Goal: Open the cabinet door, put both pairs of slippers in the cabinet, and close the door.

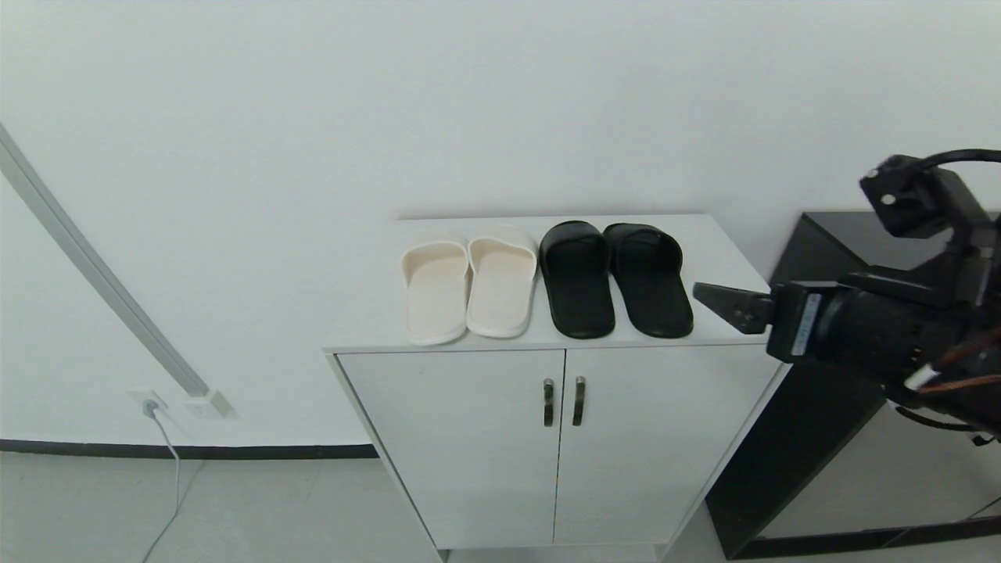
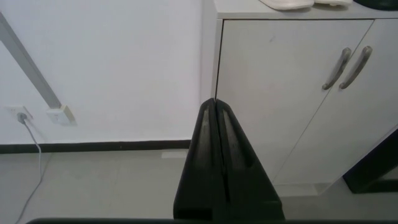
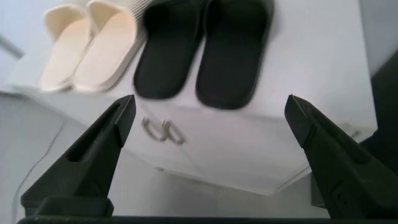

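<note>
A white cabinet (image 1: 453, 438) stands against the wall with both doors closed and two metal handles (image 1: 563, 401) at the centre seam. On its top lie a cream pair of slippers (image 1: 468, 289) on the left and a black pair of slippers (image 1: 614, 277) on the right, toes toward the wall. My right gripper (image 1: 708, 299) hovers open over the cabinet's front right corner, just right of the black pair (image 3: 202, 50); its fingers (image 3: 93, 155) are spread wide and hold nothing. My left gripper (image 2: 215, 106) is shut and empty, low in front of the cabinet's left door (image 2: 280, 93), with the handles (image 2: 348, 67) off to one side.
A black cabinet (image 1: 813, 234) stands right beside the white one on its right. On the wall to the left are a slanted cable duct (image 1: 94, 274) and a socket (image 1: 148, 403) with a cord hanging to the floor. Grey floor lies open in front.
</note>
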Tool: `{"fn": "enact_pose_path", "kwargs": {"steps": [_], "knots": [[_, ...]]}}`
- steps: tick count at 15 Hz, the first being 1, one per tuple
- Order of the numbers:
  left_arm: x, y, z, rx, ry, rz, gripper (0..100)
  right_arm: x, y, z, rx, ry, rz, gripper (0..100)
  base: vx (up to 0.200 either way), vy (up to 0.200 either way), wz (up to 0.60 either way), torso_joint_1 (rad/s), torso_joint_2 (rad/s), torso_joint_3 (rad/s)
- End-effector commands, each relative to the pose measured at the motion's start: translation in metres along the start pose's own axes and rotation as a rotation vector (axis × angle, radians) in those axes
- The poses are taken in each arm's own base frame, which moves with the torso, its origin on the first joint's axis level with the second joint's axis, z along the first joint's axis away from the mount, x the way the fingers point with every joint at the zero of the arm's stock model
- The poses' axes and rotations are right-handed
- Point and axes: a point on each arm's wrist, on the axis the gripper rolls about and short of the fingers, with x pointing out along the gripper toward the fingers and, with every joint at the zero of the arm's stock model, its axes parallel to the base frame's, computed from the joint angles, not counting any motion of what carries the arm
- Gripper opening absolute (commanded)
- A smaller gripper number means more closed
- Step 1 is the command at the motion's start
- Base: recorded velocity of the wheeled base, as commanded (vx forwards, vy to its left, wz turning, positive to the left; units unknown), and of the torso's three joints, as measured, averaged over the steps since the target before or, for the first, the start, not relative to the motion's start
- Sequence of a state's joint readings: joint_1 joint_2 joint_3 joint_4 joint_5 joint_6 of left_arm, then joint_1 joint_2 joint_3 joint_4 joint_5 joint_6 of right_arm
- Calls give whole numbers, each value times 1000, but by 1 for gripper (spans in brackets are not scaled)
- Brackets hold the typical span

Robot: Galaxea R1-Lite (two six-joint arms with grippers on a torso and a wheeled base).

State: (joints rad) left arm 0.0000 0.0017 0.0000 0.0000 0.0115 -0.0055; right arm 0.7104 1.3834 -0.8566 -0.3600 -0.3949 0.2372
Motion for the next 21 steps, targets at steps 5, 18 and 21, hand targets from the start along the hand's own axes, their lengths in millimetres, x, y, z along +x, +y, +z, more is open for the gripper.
{"fn": "enact_pose_path", "kwargs": {"steps": [5,18,21], "knots": [[0,0,0,-1,1,1,0,96,53,-18,-43,25,-149,100,0,0,0,0,0,0],[0,0,0,-2,1,1,0,218,46,-36,-157,-68,-250,100,0,0,0,0,0,0],[0,0,0,-2,0,1,0,235,41,-30,-157,-100,-266,100,0,0,0,0,0,0]]}}
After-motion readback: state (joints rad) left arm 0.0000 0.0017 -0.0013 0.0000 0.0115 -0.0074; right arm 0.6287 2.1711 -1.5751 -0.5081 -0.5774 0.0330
